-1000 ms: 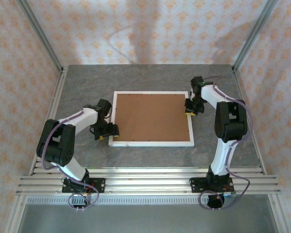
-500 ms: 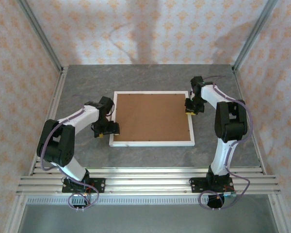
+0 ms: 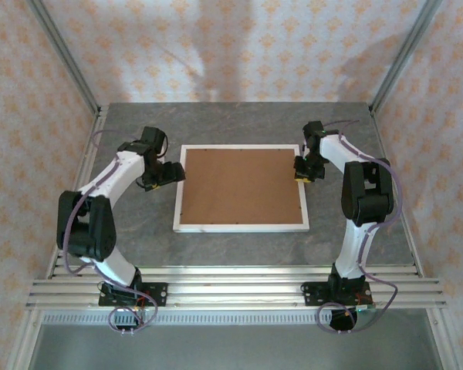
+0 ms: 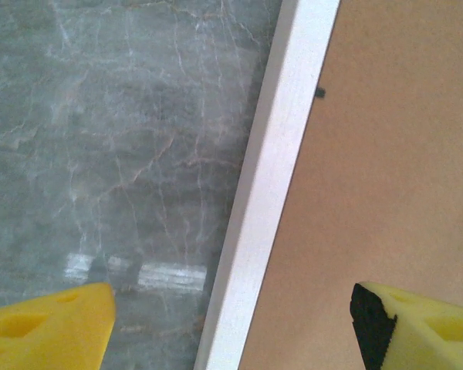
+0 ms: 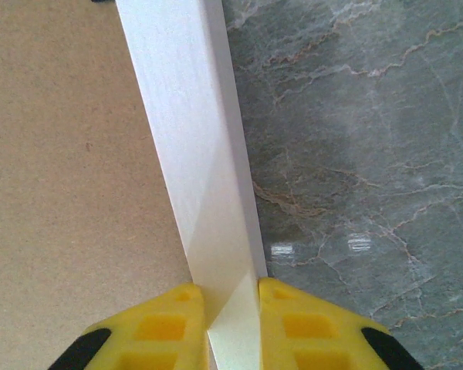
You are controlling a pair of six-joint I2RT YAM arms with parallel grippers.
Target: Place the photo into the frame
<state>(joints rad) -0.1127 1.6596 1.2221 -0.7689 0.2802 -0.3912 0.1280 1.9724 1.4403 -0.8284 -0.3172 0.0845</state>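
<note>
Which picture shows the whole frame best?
The top view: the whole frame, all four white edges. The left wrist view has a strip of its left edge; the right wrist view, its right edge pinched in the right gripper.

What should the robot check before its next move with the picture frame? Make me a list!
1. Right gripper shut on the frame's right edge: ok.
2. Left gripper open, a finger on each side of the left edge: not ok, it is raised above the frame.
3. Left gripper holding the frame: not ok, not yet closed.
4. Frame flat on the table: ok.
5. Photo inside: cannot tell, the backing board covers the opening.
</note>
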